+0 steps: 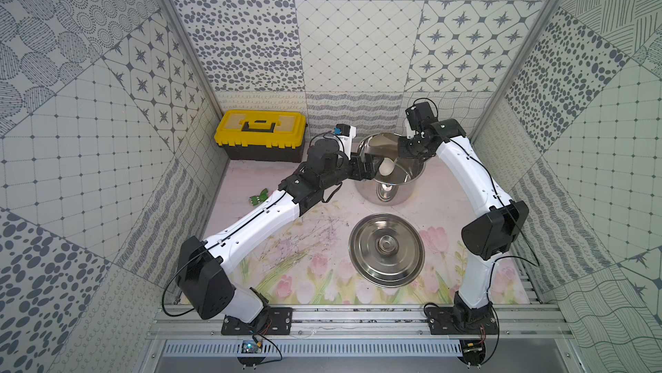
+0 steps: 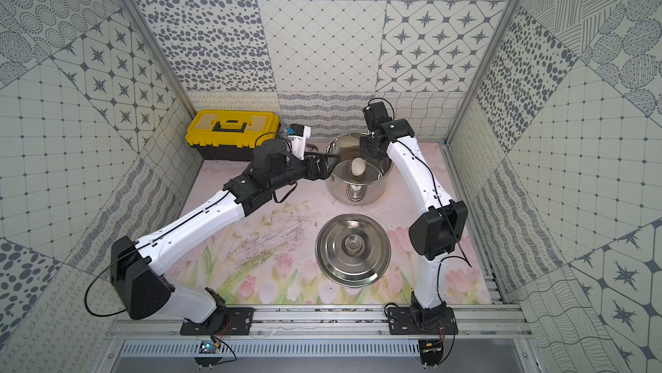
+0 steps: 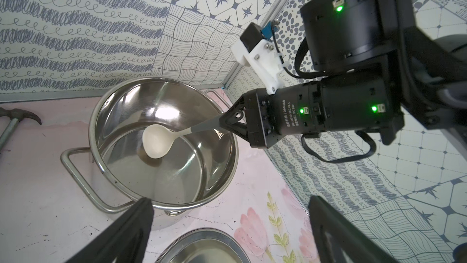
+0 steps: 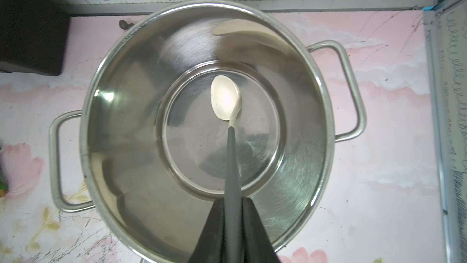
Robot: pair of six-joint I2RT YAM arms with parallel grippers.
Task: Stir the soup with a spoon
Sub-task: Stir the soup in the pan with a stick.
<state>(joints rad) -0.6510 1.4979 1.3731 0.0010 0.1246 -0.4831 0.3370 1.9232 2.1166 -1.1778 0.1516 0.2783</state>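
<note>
The stockpot [image 4: 131, 135] stood at the back of the surface [image 1: 243, 181], its lid [image 1: 369, 263] lying in front. The left gripper [image 3: 230, 199] hung spread wide beside its rim; the right gripper [image 4: 233, 199] pinched the dark handle of the spoon [image 4: 225, 97], the cream bowl low inside.

**Robot test cell of a laboratory, dressed with kitchen and workshop props.** The enclosure is framed by bare aluminium corner posts [image 1: 184, 45] and lined with grey-and-white printed wall panels [image 1: 358, 48] in mixed tile-like patterns. A pink floral printed mat [image 1: 315, 256] serves as the work surface. A white-and-black left robot arm [image 1: 250, 224] and a matching right robot arm [image 1: 465, 174] stand on black mounting plates [image 1: 281, 321] on a slotted aluminium front rail [image 1: 358, 317], beside a small exposed circuit board [image 1: 249, 346]. Props include a shiny stainless-steel stockpot [image 1: 412, 188], a round stainless-steel lid [image 1: 387, 249] and a yellow-lidded black plastic toolbox [image 1: 261, 134].
</note>
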